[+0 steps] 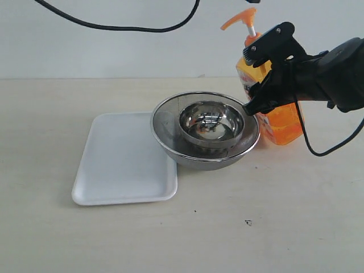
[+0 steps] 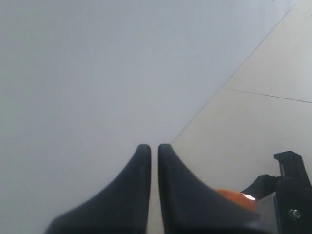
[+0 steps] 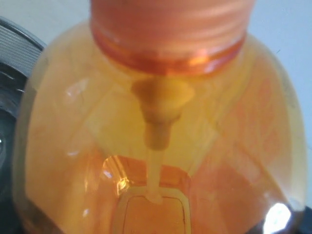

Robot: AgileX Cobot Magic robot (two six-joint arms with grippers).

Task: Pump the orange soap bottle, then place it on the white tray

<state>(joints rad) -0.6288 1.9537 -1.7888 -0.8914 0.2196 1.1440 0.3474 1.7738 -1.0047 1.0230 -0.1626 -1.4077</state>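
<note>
Steel bowl [image 1: 208, 122] nested in mesh bowl [image 1: 165, 142]; right gripper [image 1: 249, 81] clasps orange soap bottle [image 1: 281, 122]

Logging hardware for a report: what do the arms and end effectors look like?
The right arm is matte black, a thin black cable looping under it; the right end effector has angular black fingers. The left end effector shows two black fingers tapering to points.

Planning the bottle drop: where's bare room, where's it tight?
Free: most of the white tray, left of the nested steel bowls; the table in front of tray and bowls, and left of the tray. Crowded: back right, where bowls, the orange soap bottle and the right gripper straddling it pack together; the bowl rim overlaps the tray's right edge.
</note>
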